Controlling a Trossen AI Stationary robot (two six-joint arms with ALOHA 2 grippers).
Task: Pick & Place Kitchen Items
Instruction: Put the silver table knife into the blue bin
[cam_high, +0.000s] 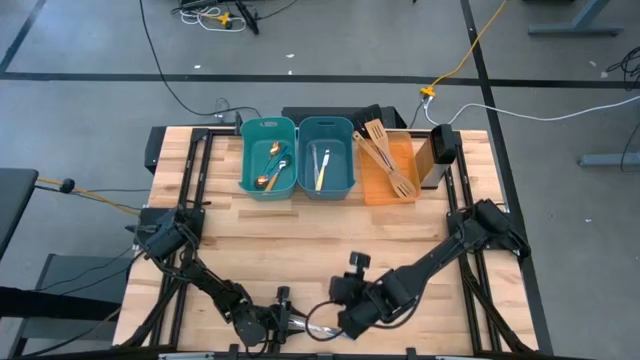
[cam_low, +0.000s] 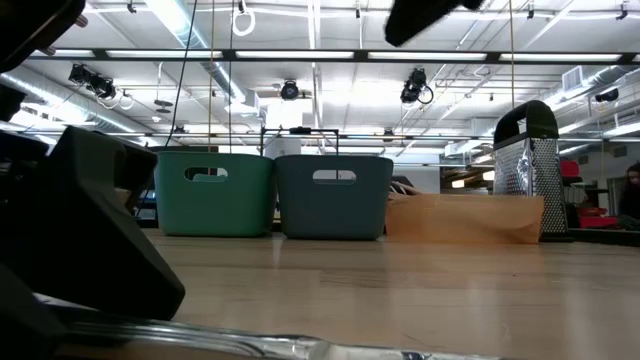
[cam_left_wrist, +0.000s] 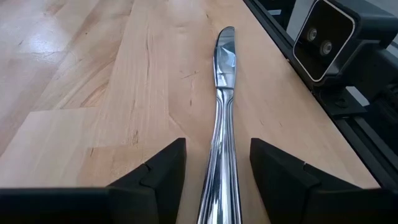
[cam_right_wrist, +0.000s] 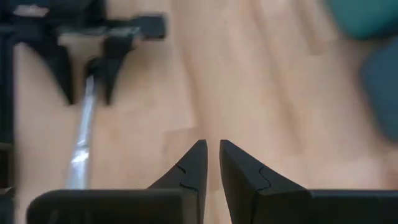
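Left gripper (cam_left_wrist: 217, 168) straddles a silver knife (cam_left_wrist: 221, 112)
Its jaws stand wide, unclamped; the right gripper (cam_right_wrist: 212, 163), jaws nearly closed and empty, hovers nearby.

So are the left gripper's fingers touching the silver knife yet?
Apart. In the left wrist view the left gripper straddles the silver knife lying on the table, with bare wood visible between the handle and each of the fingers.

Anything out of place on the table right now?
One silver knife lies alone on the bare wood at the near edge, between the open left end effector's fingers, ungripped. The other utensils sit in the bins and tray.
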